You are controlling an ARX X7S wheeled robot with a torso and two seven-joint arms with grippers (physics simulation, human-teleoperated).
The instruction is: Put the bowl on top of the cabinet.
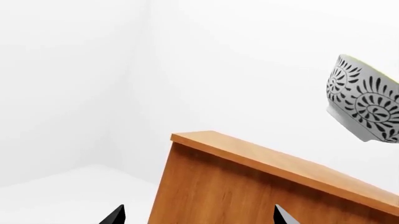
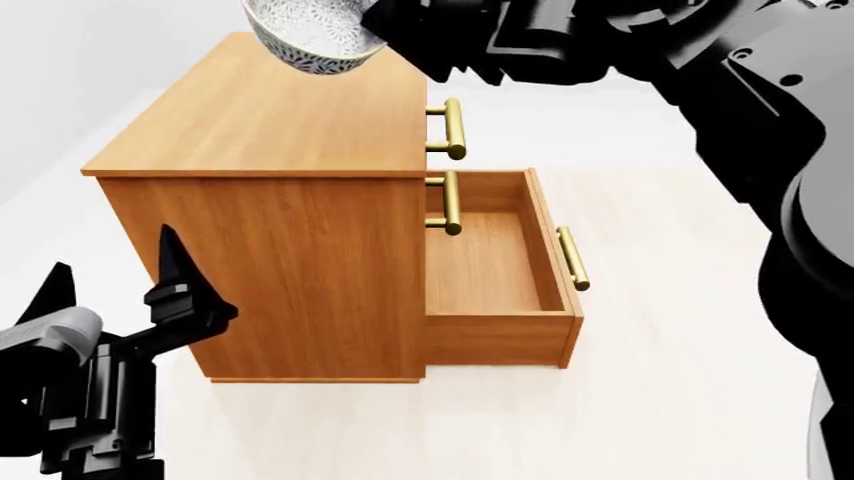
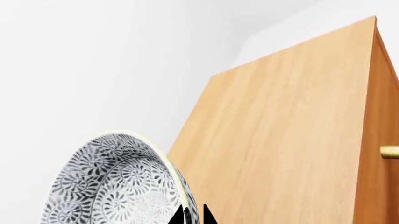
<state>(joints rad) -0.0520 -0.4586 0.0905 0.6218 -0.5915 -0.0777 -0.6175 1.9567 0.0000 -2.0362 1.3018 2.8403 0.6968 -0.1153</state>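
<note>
The bowl (image 2: 314,35), white with a dark leaf pattern, hangs tilted in the air above the back of the cabinet's flat top (image 2: 267,115). My right gripper (image 2: 379,27) is shut on its rim. In the right wrist view the fingertips (image 3: 184,215) pinch the rim of the bowl (image 3: 118,186), with the cabinet (image 3: 287,116) beyond. My left gripper (image 2: 114,258) stands open and holds nothing, low beside the cabinet's side panel. In the left wrist view the left gripper (image 1: 199,217) faces the cabinet (image 1: 262,186), with the bowl (image 1: 367,102) high above the cabinet's top edge.
The cabinet's bottom drawer (image 2: 494,270) is pulled out towards the right, and nothing shows inside it. Brass bar handles (image 2: 454,128) stick out from the cabinet's front. White floor and walls surround it. My right arm (image 2: 747,120) fills the upper right of the head view.
</note>
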